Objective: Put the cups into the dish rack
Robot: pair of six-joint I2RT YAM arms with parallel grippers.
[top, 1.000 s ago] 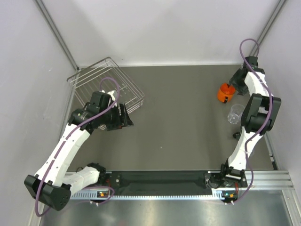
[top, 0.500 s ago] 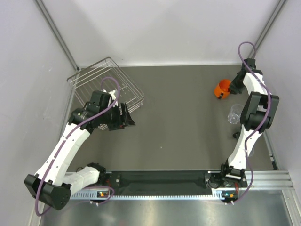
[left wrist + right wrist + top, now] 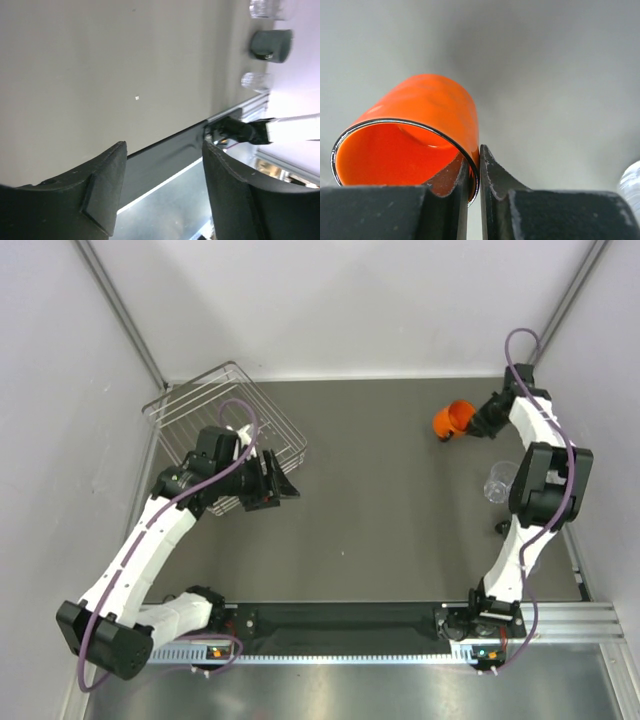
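Observation:
My right gripper (image 3: 468,422) is shut on the rim wall of the bright orange mug (image 3: 451,420), one finger inside and one outside (image 3: 474,156). The mug (image 3: 415,120) hangs tilted on its side above the table's far right. A clear tumbler (image 3: 499,481) stands by the right arm. In the left wrist view a dark grey cup (image 3: 271,45) stands between two clear tumblers (image 3: 266,7) (image 3: 255,81). The wire dish rack (image 3: 225,418) lies at the far left. Beside its near corner my left gripper (image 3: 284,486) stands open and holds nothing (image 3: 164,150).
Grey walls close in the table at the back and on both sides. The black base rail (image 3: 340,622) runs along the near edge. A small dark thing (image 3: 499,527) shows beside the right arm's forearm.
My right gripper has shut on the orange mug's wall, tipped it over and carried it up and to the left. The left gripper has drifted a little to the right.

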